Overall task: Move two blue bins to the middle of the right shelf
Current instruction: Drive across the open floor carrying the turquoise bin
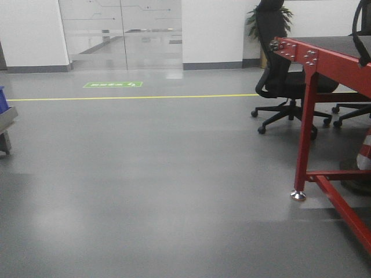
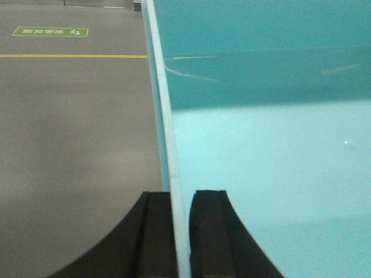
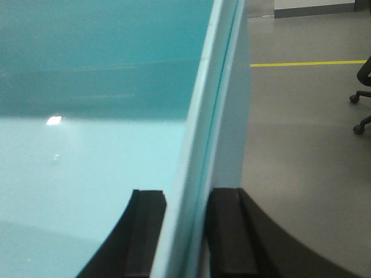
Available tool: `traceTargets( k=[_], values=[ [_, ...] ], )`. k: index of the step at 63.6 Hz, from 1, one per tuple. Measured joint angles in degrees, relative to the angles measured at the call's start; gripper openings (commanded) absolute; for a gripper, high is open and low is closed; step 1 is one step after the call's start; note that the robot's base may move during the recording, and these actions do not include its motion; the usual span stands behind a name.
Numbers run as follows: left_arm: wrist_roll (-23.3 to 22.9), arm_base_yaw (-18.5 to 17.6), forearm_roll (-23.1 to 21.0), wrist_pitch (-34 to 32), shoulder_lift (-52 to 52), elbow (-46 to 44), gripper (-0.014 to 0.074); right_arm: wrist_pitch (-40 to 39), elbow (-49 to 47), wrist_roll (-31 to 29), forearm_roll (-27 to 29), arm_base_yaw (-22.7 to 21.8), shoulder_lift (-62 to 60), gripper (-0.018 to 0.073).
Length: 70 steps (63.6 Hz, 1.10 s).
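Seemingly mid-carry, the left end effector (image 2: pixel 181 202) and right end effector (image 3: pixel 186 200) each clamp a blue bin (image 2: pixel 272 145) wall between their pads, with no shelf in sight.

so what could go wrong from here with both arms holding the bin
1. The left fingers and right fingers each pinch only a thin side wall of the blue bin. If the arms pull apart or push together, a wall may flex or slip out.
2. The red table and office chair stand ahead on the right. The bin could clip them if the base turns that way.
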Motion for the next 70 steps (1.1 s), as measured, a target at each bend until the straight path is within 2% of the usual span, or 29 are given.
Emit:
traceTargets(
  k=[70],
  values=[
    [-0.22, 0.0, 0.01, 0.0, 0.0, 0.0, -0.0111, -0.09, 0.0, 0.0, 0.0, 0.0, 0.0, -0.0153]
  ],
)
